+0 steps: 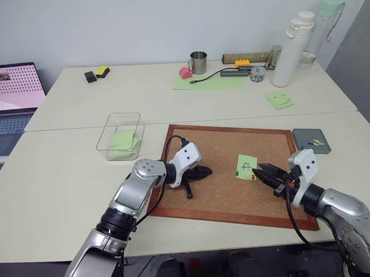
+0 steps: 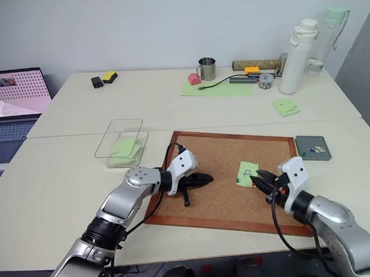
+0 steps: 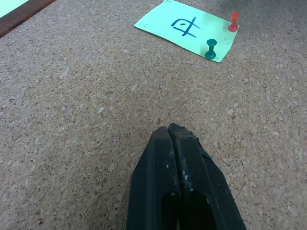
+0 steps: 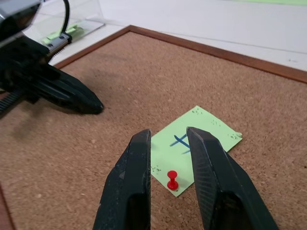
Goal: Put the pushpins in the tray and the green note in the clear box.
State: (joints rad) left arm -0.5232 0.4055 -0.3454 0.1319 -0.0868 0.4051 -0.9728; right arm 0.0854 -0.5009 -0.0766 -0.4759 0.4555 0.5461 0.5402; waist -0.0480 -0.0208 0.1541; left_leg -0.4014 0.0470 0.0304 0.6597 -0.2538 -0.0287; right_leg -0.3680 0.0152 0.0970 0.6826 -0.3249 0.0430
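Observation:
The green note (image 1: 246,167) with a pen mark lies on the corkboard, pinned near one edge by a red pushpin (image 4: 172,179) and a green pushpin (image 3: 210,49). My right gripper (image 4: 168,136) is open just over that edge of the note, and the red pin stands between its fingers, untouched. My left gripper (image 3: 170,132) is shut and empty, resting on the cork to the left of the note. The dark grey tray (image 1: 311,141) sits right of the board with small coloured bits in it. The clear box (image 1: 120,135) stands left of the board and holds plain green notes.
The wood-framed corkboard (image 1: 196,212) lies at the table's front. On the back table are a metal mug (image 1: 198,62), a large green sheet (image 1: 207,82), loose green notes (image 1: 279,99) and two tall bottles (image 1: 293,50).

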